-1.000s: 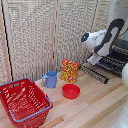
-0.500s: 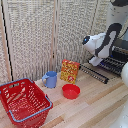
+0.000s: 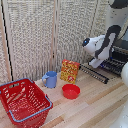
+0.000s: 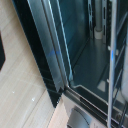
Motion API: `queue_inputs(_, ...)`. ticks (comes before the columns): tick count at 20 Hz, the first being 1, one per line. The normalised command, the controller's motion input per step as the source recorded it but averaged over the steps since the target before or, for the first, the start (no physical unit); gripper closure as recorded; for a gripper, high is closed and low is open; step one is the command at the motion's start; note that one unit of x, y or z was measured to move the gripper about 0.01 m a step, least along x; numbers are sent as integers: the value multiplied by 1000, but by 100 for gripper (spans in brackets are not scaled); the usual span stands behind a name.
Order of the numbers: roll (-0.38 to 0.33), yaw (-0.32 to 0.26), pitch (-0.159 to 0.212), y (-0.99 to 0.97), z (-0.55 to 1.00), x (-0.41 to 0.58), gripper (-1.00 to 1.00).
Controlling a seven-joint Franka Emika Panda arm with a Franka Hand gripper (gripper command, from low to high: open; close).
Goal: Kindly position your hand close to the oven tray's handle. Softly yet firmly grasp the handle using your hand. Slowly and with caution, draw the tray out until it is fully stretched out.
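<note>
Hovering at oven (image 3: 120, 52) mouth, hand (image 3: 95, 64) just beside tray (image 3: 116, 65); rack's long axis runs across opening. Jaws' state: can't tell.

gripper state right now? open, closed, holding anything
gripper: cannot be told; its fingers can't be made out by the white arm in the exterior view, nor clearly in the wrist view.

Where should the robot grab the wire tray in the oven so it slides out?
Probably the oven tray's front edge, reached from the oven's open side, over the lowered flap. The wires lie flat, so a straight outward pull suits it. No handle shows clearly.
</note>
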Motion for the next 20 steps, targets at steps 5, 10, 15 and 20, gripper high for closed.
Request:
queue_inputs(5,-69,13,0,-558,346,-12,100)
queue_inputs(10,-70,6,-5,-111,218,-49,100)
queue_inputs(15,-55,-15,-36,4,188,-132,100)
queue_inputs(20,-67,-72,-34,92,16,-255,100)
